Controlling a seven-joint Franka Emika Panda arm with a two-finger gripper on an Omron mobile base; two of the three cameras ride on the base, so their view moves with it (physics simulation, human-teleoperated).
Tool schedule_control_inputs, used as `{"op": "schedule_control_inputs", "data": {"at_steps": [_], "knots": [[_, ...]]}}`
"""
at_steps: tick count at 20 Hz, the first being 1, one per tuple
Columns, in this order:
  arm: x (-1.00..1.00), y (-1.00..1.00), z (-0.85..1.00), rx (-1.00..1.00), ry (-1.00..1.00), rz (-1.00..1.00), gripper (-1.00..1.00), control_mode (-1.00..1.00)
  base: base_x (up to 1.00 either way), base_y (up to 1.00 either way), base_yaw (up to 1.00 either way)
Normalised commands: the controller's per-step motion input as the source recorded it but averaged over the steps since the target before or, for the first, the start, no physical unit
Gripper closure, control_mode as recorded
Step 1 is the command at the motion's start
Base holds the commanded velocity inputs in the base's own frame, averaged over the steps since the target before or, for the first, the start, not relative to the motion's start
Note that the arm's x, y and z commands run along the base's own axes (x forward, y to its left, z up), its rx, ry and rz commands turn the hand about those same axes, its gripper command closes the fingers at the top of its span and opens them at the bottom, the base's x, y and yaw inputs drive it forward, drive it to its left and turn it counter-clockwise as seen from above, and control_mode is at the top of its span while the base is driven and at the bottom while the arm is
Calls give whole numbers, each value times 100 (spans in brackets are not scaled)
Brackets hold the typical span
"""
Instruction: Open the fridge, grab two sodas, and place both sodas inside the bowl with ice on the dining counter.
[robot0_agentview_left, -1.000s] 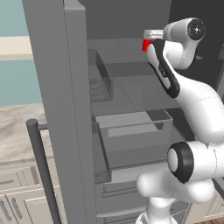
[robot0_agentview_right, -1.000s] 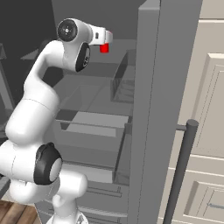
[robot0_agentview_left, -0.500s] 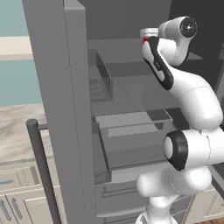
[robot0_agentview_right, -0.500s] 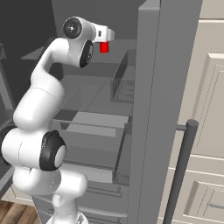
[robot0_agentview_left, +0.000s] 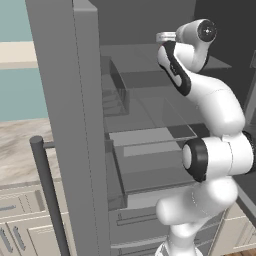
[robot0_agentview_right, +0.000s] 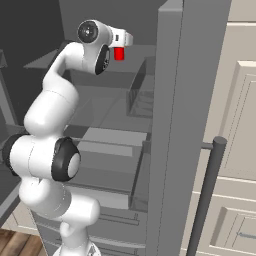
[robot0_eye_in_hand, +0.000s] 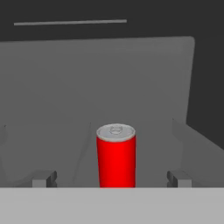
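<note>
Largest, the fridge (robot0_agentview_left: 150, 150) stands open, its grey door (robot0_agentview_right: 187, 125) swung out with a long bar handle (robot0_agentview_right: 205, 195), glass shelves and drawers bare inside except for a red can. Next, the white arm (robot0_agentview_right: 55, 125) rises from the base and reaches high toward the upper shelf. Smaller, the gripper (robot0_eye_in_hand: 112, 181) points into the fridge; its two fingers (robot0_eye_in_hand: 43, 179) are spread wide, holding nothing. Smallest, a red can (robot0_eye_in_hand: 116, 155) stands upright on the upper shelf, centred between the fingers but apparently a little beyond their tips. A second can is not evident. Likely risk: if the fingers close before reaching far enough, they may clip only the can's front and tip or push it back; an off-centre approach could knock it sideways.
</note>
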Motion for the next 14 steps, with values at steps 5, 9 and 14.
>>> {"op": "schedule_control_inputs", "data": {"at_steps": [5,9,14], "knots": [[30,0,-9,0,0,0,-100,-100,0,0,0],[30,0,-15,0,0,0,-100,-100,0,0,0],[20,-1,-17,0,0,0,-100,-100,0,0,0]]}}
